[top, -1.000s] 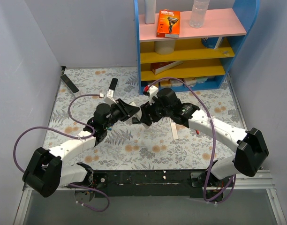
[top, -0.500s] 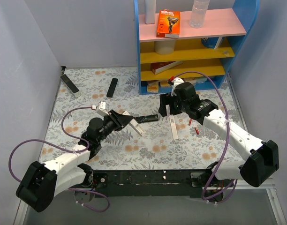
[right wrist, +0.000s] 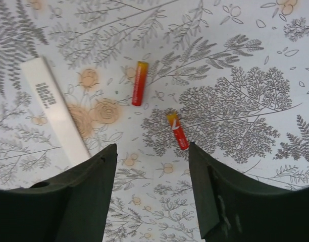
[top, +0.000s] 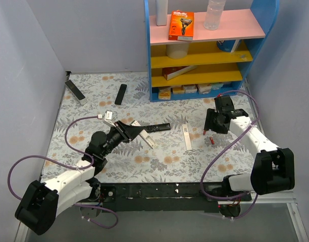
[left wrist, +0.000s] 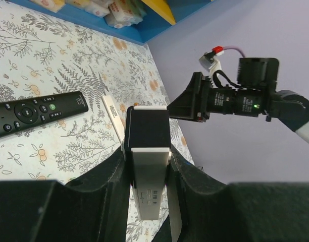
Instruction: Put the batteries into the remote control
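My left gripper [top: 134, 130] is shut on the white remote control [top: 147, 139], holding it above the mat; in the left wrist view the remote [left wrist: 147, 176] sits clamped between my fingers, its dark end pointing toward the camera. The white back cover [top: 187, 136] lies flat on the mat and shows in both wrist views [left wrist: 112, 113] [right wrist: 58, 118]. Two red batteries [right wrist: 139, 83] [right wrist: 177, 131] lie loose on the mat right of the cover [top: 211, 140]. My right gripper [top: 213, 126] [right wrist: 150, 151] is open and empty, hovering just above them.
A black remote [top: 157, 127] [left wrist: 38, 111] lies between the held remote and the cover. Two more black remotes [top: 121, 94] [top: 74, 91] lie at the back left. The blue shelf unit [top: 205, 50] stands at the back. Walls close both sides.
My right arm has drawn away from the left gripper and swung right, over the red batteries. My left arm has pulled back slightly, still holding the white remote.
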Tool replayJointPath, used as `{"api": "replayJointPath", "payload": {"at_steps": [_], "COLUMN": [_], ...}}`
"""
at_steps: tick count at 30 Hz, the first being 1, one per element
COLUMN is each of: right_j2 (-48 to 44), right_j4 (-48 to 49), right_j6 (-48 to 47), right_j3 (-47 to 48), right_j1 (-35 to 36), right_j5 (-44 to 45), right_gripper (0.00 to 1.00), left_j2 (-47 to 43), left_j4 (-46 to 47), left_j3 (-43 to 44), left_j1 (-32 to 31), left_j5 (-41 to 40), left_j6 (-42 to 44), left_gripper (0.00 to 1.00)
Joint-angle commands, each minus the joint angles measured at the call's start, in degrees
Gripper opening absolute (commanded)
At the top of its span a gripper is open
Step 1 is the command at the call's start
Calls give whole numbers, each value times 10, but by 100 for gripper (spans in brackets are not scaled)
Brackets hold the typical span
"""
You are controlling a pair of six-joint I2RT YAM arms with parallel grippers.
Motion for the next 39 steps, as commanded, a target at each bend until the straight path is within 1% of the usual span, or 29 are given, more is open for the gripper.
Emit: {"api": "replayJointPath", "payload": {"at_steps": [1,2,5,7,8,11,12,14,23,30,34,39], "right_j2": [22,37,71,83,92,104,108,111,116,124,130,128], "right_j4": [29,34,35,37,40,45,44,43,49,45,38,29], "right_j6": [5,2,-5,-8,-9,-19,-21,-26,-27,-28,-27,-26], "right_j3": [-20,-21,-21,-22,-28,-33,-35,-37,-65,-73,-73,-76], "right_j1": [-47,-52,-63,-67,-68,-73,-73,-75,-74,-74,-74,-66], "right_j5": [-19,-23,-20,-20,-22,-25,-26,-35,-69,-68,-61,-54], "right_gripper": [62,57,49,47,44,43,40,37,35,35,30,27], "left_j2": [-20,-21,-25,-25,-26,-27,-27,-25,-15,-7,-3,6], "left_j4": [20,21,24,24,24,25,26,29,34,34,35,38], "left_j3": [-16,-17,-19,-19,-19,-21,-21,-22,-20,-16,-15,-12], "left_j1": [2,3,2,2,2,2,3,2,3,2,2,2], "left_j5": [8,9,11,13,13,14,14,14,14,16,16,18], "left_j6": [4,1,-3,-4,-5,-9,-8,-9,-8,-4,-4,-3], "left_gripper": [0,0,0,0,0,0,0,0,0,0,0,0]}}
